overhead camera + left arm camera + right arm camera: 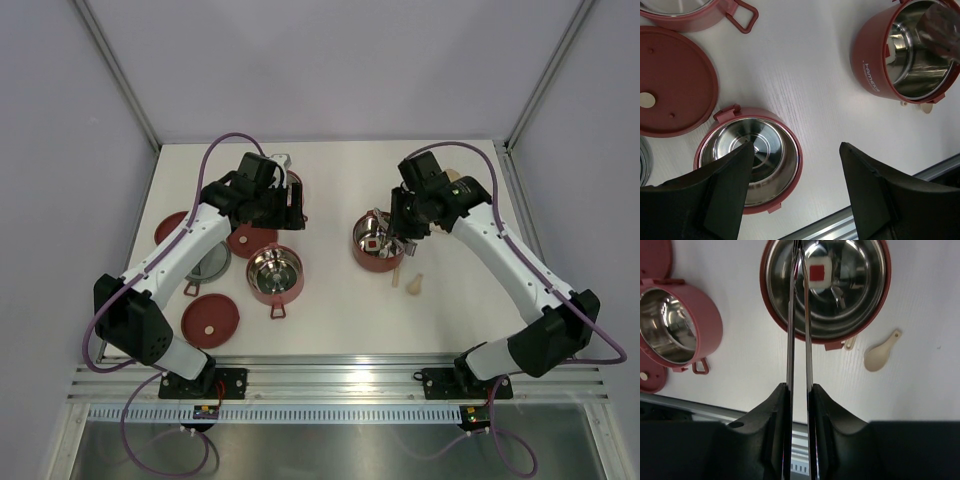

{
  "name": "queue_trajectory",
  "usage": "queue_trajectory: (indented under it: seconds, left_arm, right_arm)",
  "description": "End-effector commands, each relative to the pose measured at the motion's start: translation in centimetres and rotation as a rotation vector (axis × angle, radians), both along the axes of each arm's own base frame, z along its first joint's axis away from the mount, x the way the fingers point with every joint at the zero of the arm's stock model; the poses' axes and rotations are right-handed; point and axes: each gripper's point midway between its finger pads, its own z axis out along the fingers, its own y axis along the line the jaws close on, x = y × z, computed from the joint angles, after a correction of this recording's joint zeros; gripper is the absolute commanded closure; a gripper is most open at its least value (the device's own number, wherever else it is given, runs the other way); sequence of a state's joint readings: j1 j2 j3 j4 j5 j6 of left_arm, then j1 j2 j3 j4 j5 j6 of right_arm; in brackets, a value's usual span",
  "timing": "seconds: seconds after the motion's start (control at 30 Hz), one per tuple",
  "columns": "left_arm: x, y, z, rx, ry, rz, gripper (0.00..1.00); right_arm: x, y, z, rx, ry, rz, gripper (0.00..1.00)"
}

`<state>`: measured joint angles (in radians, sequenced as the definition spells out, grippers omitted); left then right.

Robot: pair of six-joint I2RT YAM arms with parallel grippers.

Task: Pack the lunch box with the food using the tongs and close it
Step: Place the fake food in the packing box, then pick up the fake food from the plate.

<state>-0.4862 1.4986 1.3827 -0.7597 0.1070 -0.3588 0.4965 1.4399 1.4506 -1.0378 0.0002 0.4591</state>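
From the right wrist view I see my right gripper [798,395] clamped on the tongs [799,315], whose two slim silver arms run straight up the centre of the frame, pressed nearly together. Their tips reach over the rim of a dark-red bowl [825,332] at the top centre. Inside that bowl, just right of the tips, sits a white square piece with a red face [818,273], resting on the shiny steel floor; I cannot tell whether the tips touch it. A second dark-red bowl [707,330] stands at the left edge, steel inside, a small handle at its lower rim. A cream spoon [879,352] lies on the table [920,305] at the right, just beside the first bowl.

In the left wrist view my left gripper [795,187] hangs with its fingers wide apart, holding nothing, above another bowl [790,155] at lower left. A dark-red disc lid [682,85] lies in the upper left, close to that bowl.
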Motion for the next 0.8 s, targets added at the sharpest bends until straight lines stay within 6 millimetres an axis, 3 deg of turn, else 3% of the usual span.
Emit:
queue_trajectory:
  seconds: [0.0,0.13,0.27,0.5,0.6,0.77]
  left_arm:
    - [0.6,-0.7,1.5,-0.034,-0.047,-0.021,0.27]
    - [0.5,-0.6,1.6,-0.031,-0.051,-0.017,0.27]
    - [0.4,-0.4,1.4,-0.027,-0.049,-0.015,0.27]
    - [0.2,-0.6,1.0,-0.031,-0.036,-0.021,0.27]
    - [0.2,-0.4,0.9,-0.028,-0.035,-0.019,0.27]
    - [0.3,-0.4,0.5,-0.024,-0.027,-0.012,0.27]
  right_arm:
    - [2.1,-0.3,5.2,0.01,-0.189,-0.023,0.71]
    - [3.8,-1.7,7.2,-0.048,-0.269,-0.085,0.71]
    - [5.4,-3.8,7.3,-0.098,-0.286,-0.147,0.69]
    - [7.1,-8.3,3.1,-0.143,-0.199,-0.256,0.66]
    - [7.4,-9.8,1.7,-0.143,-0.173,-0.279,0.6]
    - [7.9,-10.1,-0.5,-0.157,-0.132,-0.255,0.54]
